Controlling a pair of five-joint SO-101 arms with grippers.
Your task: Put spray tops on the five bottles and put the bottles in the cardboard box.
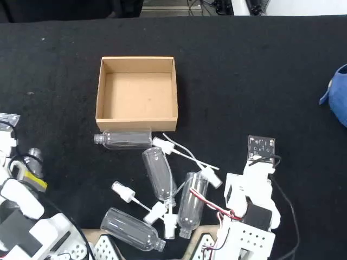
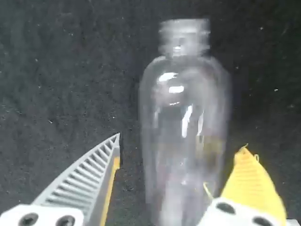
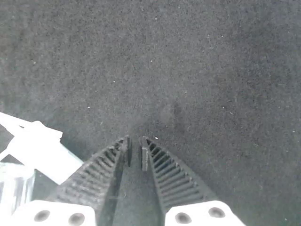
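Straddling the uncapped bottle [image 2: 183,94] with the left claw [image 2: 180,143] wide. Needing a square squeeze mid-body. Holding nothing in the narrow right claw [image 3: 135,140].

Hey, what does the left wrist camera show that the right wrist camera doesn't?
Left wrist view, not the right: a clear bottle with no top on it, sitting between the open fingers of the left gripper. Right wrist view, not the left: a white spray top off to one side of the right gripper, whose fingers are nearly together with nothing between them. Both: the black table underneath.
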